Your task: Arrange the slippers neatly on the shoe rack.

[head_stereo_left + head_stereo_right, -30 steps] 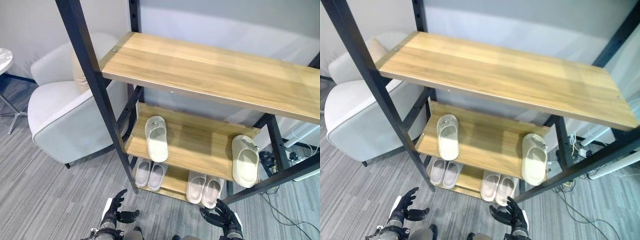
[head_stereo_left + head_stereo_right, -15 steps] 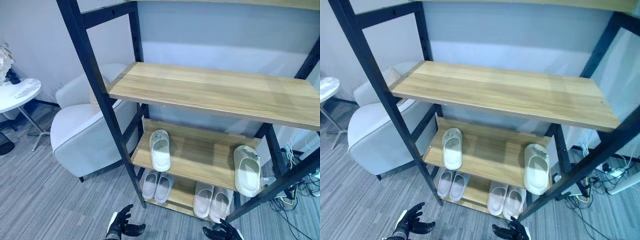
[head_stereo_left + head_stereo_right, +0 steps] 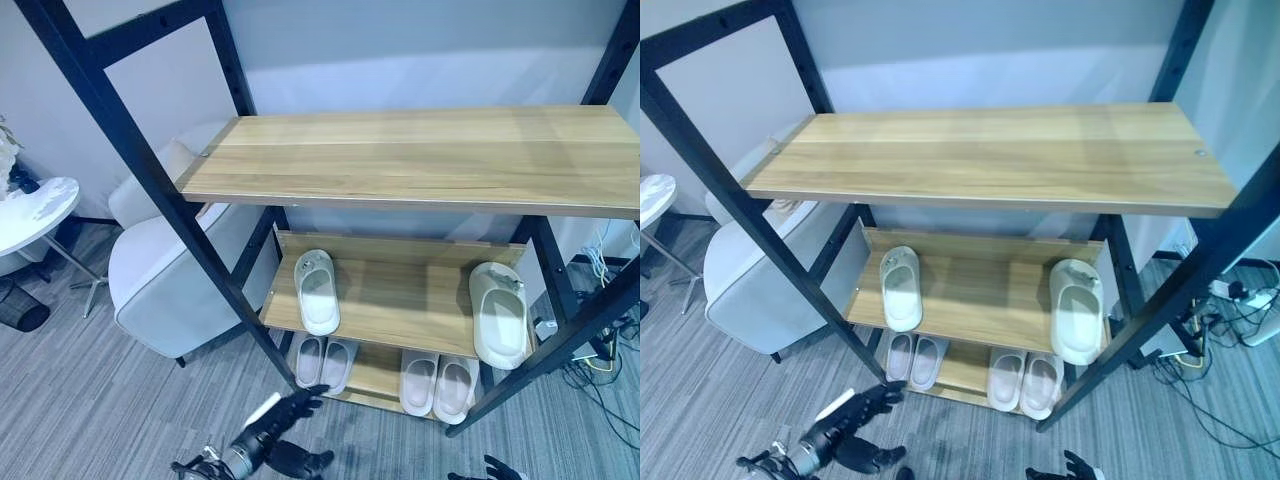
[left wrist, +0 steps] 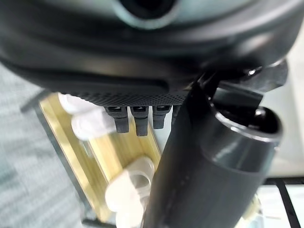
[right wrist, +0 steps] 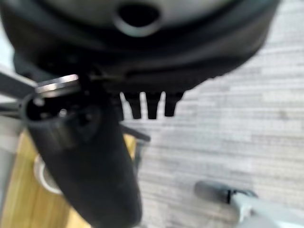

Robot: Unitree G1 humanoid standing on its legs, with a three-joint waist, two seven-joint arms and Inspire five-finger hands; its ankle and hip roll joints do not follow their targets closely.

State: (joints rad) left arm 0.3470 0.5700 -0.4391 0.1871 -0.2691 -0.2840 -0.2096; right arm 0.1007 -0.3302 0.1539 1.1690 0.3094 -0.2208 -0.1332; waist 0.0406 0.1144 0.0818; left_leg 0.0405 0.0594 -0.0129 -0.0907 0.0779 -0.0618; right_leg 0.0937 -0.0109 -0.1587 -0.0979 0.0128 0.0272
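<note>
The shoe rack [image 3: 405, 300] has a black frame and wooden shelves. On its middle shelf lie two cream slippers far apart, one at the left [image 3: 316, 292] and one at the right end [image 3: 500, 315], both toes pointing away from me. The bottom shelf holds a pale pair at the left [image 3: 323, 362] and another pair at the right [image 3: 440, 383]. My left hand [image 3: 275, 425] is open and stretched out above the floor, its fingers straight and pointing at the left bottom pair. My right hand [image 3: 1070, 467] hangs low over the carpet, open and holding nothing.
A white armchair [image 3: 165, 290] stands close against the rack's left side, with a small round white table [image 3: 30, 205] further left. The wide upper shelf [image 3: 420, 155] is bare. Cables [image 3: 600, 360] lie on the floor by the rack's right post.
The camera has shifted, so the whole rack sits differently in view. My left hand has reached forward toward the bottom shelf; my right hand has sunk to the lower edge. The slippers have not moved.
</note>
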